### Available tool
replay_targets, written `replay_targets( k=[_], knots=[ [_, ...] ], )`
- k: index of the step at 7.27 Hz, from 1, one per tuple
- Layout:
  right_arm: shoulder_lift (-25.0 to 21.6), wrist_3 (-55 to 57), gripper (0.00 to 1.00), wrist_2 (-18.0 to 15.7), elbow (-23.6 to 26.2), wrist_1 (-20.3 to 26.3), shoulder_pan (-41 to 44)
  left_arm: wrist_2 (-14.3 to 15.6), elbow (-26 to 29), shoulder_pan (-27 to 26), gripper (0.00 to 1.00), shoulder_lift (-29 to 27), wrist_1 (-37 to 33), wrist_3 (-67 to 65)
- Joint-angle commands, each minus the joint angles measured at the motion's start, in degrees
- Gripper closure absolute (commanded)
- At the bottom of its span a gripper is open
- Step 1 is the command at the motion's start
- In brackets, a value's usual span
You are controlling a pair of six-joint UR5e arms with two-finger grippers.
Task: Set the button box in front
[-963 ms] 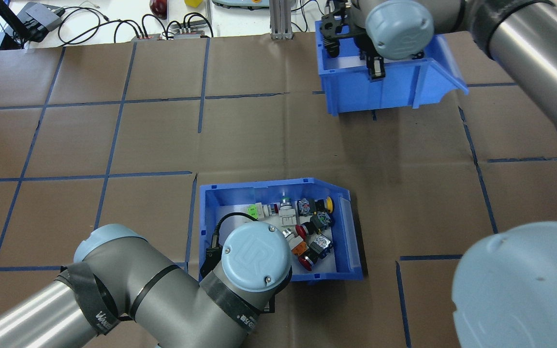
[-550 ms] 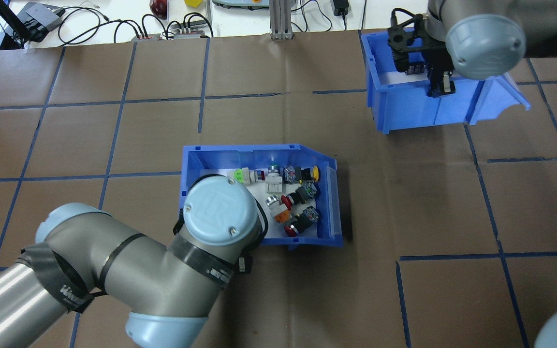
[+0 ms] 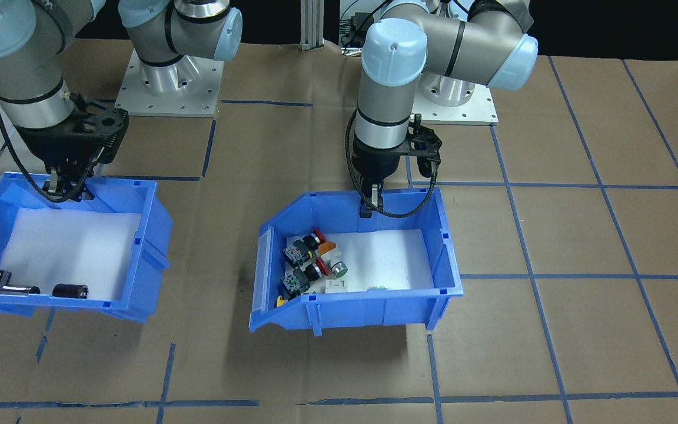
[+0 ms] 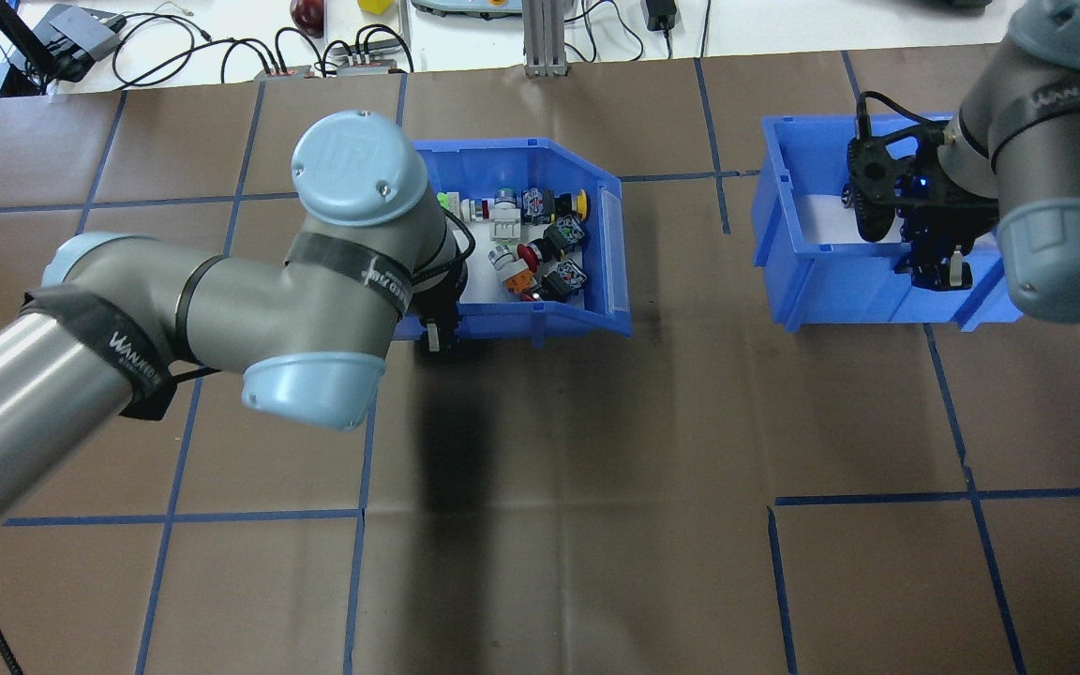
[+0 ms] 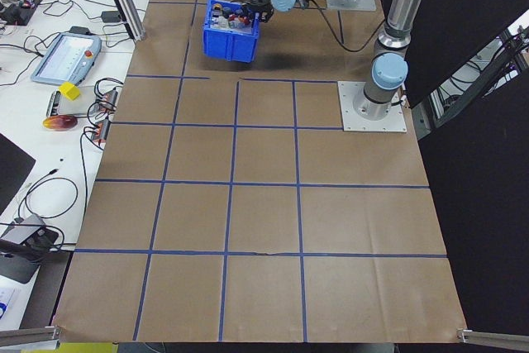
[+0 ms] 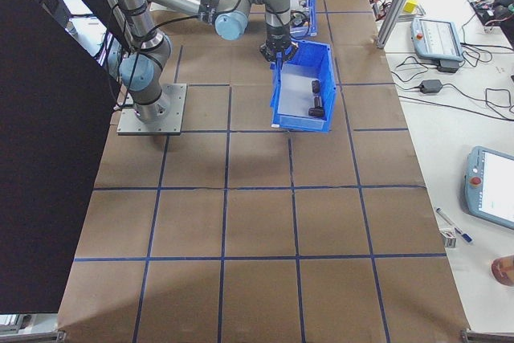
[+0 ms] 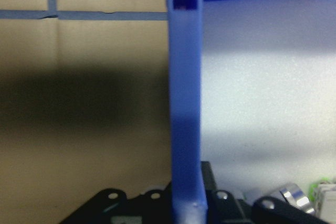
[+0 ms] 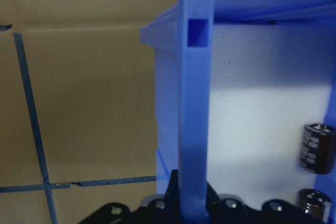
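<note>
Everywhere brown paper (image 4: 596, 422), blue grid lines (image 4: 877, 498).

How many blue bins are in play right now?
2. The button box hangs from the left gripper; the other bin, holding dark cylinders, hangs from the right gripper.

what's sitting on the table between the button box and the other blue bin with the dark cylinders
Nothing: between the button box and the other blue bin, the overhead view shows only bare brown table covering crossed by blue tape lines.
</note>
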Motion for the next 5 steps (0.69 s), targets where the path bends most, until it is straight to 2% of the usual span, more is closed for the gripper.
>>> replay_targets(
  k=[1, 2, 3, 5],
  knots=[
    [-4.36, -1.86, 0.94, 0.17, 7.59, -7.91, -0.47, -0.74, 10.50, 0.29, 1.00, -10.68, -0.11, -0.10],
    [-4.19, -4.39, 0.94, 0.51, 8.23, -10.22, -0.38, -1.17, 13.93, -0.32, 1.00, -14.12, -0.64, -0.45],
    [-4.10, -4.68, 0.94, 0.52, 8.23, -10.33, -0.38, -4.75, 16.23, -0.84, 1.00, -15.55, -1.16, -0.71],
    [-2.79, -4.59, 0.94, 0.69, 8.14, -10.77, -0.47, -8.90, 16.69, -1.02, 1.00, -16.53, -1.61, -0.80]
  ],
)
